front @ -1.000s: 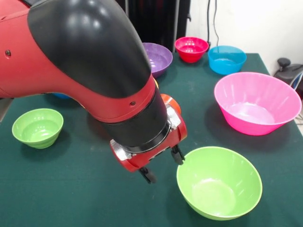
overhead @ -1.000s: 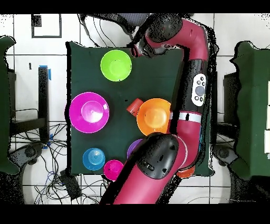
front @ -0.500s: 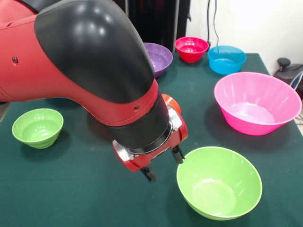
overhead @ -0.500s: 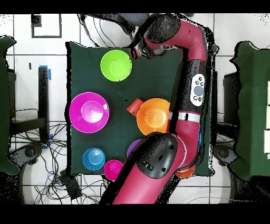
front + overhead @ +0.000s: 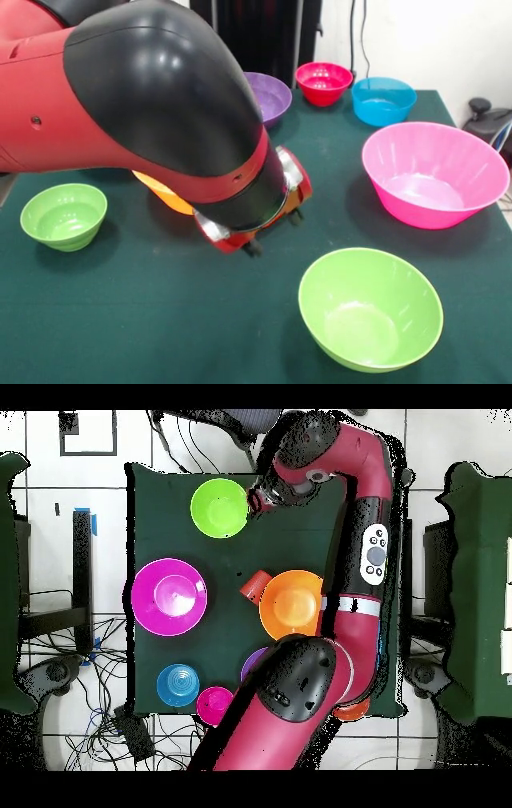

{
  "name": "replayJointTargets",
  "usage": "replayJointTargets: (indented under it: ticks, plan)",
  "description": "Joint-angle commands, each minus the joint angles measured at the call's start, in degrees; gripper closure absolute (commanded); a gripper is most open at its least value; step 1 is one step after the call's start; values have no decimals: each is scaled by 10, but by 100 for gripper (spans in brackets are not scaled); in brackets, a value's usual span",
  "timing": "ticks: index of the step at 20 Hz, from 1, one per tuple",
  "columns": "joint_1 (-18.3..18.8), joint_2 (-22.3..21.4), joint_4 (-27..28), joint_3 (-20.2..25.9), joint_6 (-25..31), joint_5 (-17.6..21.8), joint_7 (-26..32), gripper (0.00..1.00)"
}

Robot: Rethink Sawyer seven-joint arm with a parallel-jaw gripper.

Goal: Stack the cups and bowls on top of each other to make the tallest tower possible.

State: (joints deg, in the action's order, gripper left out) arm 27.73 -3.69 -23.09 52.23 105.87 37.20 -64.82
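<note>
My gripper [image 5: 275, 233] [image 5: 262, 496] hangs open and empty just left of and behind the medium green bowl [image 5: 370, 308] [image 5: 220, 507], clear of its rim. The orange-red cup [image 5: 255, 585] lies beside the large orange bowl [image 5: 292, 604]; in the front view the arm hides the cup and most of that bowl [image 5: 164, 198]. The big pink bowl [image 5: 434, 172] [image 5: 169, 595], blue bowl [image 5: 383, 100], magenta-red bowl [image 5: 323, 82], purple bowl [image 5: 270, 98] and small green bowl [image 5: 64, 214] each stand alone. No tower shows.
The arm's thick red and black links [image 5: 152, 120] span the table's left and middle in the front view. The green cloth table [image 5: 144, 328] ends close in front of the medium green bowl.
The gripper has moved closer to the medium green bowl's rim, towards the robot's side of the table. The bowls have not moved.
</note>
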Motion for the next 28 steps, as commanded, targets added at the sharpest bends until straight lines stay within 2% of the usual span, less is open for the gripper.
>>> replayJointTargets:
  ticks: [1,7,9,14,17,22,25,28]
  plan:
    - [-23,-37,-94,-49,12,-11,-5,0]
    - [-18,-79,-219,-75,-36,-112,-158,0]
    - [-16,-94,-267,-83,-78,-145,-211,0]
    - [-18,-121,-369,-113,-194,-184,-308,0]
    - [-22,-130,-412,-128,-234,-213,-367,0]
    - [-38,-143,-452,-153,-291,-208,-397,0]
    - [-47,-152,-471,-167,-335,-183,-401,0]
    - [-54,-167,-513,-179,-403,-150,-406,0]
